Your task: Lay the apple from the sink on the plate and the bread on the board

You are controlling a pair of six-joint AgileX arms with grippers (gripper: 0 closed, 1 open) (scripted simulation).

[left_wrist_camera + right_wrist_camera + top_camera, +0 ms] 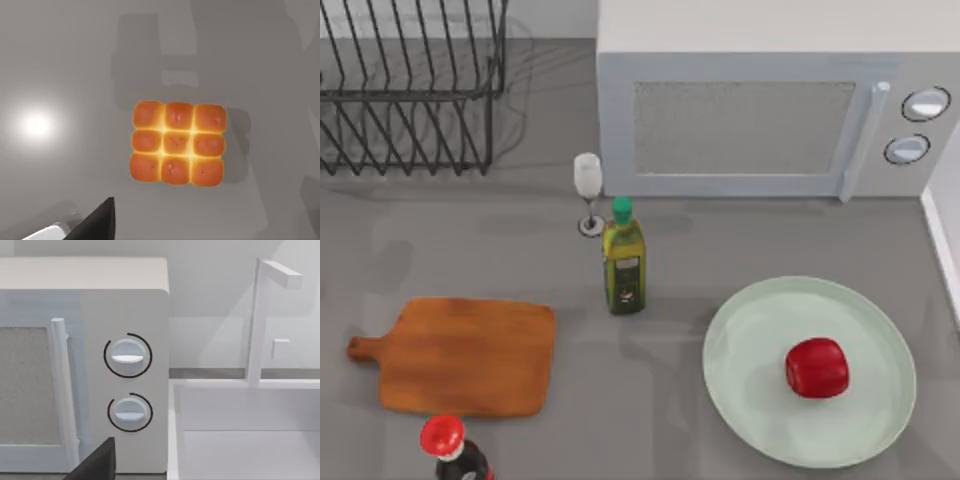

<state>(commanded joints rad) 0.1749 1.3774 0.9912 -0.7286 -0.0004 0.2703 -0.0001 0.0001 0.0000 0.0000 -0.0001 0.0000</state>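
Two jobs, I hear, asks the visitor: what lies nearest us?

Nearest, the onlooker answers, a dark bottle with a red cap (448, 450) stands at the front edge of the grey tabletop (670, 240). Just behind it lies the wooden board (460, 357), handle to the left, nothing on it. Over on the right is the wide pale plate (750, 400), and the red apple (817, 367) sits on it, right of centre. That half looks done.

And the bread?

The bread (177, 143), a square of nine golden bumps, lies flat on plain grey surface directly under the left hand (97, 222). Only a dark corner of that hand is visible, so I cannot tell whether it is open or closed. It is not touching the loaf.

How should the pickup go?

My judgement: come straight down centred on the loaf, close on two opposite pale sides, low and gently, since it looks soft. Lift clear before crossing, then set it flat in the middle of the board, away from the red-capped bottle.

What is farther back?

A green-capped oil bottle (623, 268) stands mid-table, a wine glass (588, 190) behind it. Beyond are the white microwave (750, 110) and, at far left, a wire dish rack (410, 90). The right hand (95, 462) faces the microwave's dials, with the white sink (240, 440) beside them; open or closed, I cannot tell. It seems idle.
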